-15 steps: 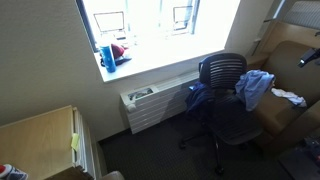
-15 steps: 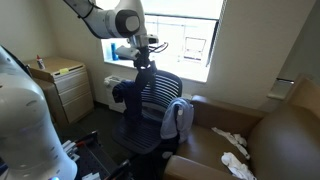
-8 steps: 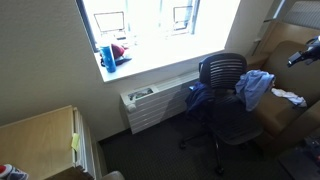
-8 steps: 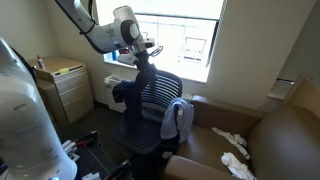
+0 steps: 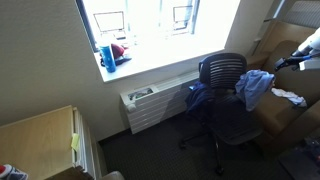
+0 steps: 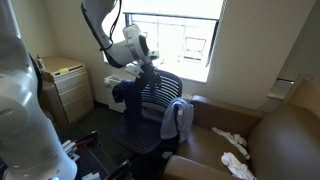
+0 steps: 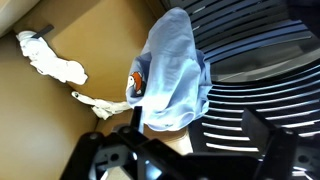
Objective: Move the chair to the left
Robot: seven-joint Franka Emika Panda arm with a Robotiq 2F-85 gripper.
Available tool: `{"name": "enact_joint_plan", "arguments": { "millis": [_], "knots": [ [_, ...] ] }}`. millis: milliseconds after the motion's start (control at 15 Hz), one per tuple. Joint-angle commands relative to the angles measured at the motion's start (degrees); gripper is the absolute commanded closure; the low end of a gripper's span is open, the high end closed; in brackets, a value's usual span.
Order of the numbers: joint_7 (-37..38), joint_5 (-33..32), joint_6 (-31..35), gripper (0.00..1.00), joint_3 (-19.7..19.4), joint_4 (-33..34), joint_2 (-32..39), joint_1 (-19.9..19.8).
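The black swivel chair [image 6: 150,105] stands by the window [image 6: 180,40], just beside the brown armchair [image 6: 270,140], blue clothes [image 7: 175,70] on its arms. The end effector [image 6: 149,64] hovers near its top edge, wide and empty; the leftward move looks not yet begun.

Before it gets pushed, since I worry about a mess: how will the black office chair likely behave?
Its wheeled base should roll easily, and the chair may swivel rather than travel straight. The blue garment draped loosely on its arm could slip off.
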Motion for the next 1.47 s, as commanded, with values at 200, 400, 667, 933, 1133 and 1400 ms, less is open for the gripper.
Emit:
{"name": "enact_joint_plan", "arguments": {
  "millis": [200,400,667,933,1133,1400],
  "knots": [
    [-3.27,6.94,-2.51,0.00,-0.38,3.55,10.52,-1.17],
    [-5.81,15.06,-2.22,0.00,-0.10,5.48,17.75,-3.44],
    [-14.17,35.62,-5.50,0.00,-1.28,10.29,24.84,-2.42],
    [-20.16,41.63,-2.48,0.00,-12.35,7.95,22.61,8.97],
    [-15.20,33.72,8.62,0.00,-25.44,5.76,21.14,23.70],
    [-13.29,28.80,20.49,0.00,-42.89,8.41,28.58,42.40]
  ]
}}
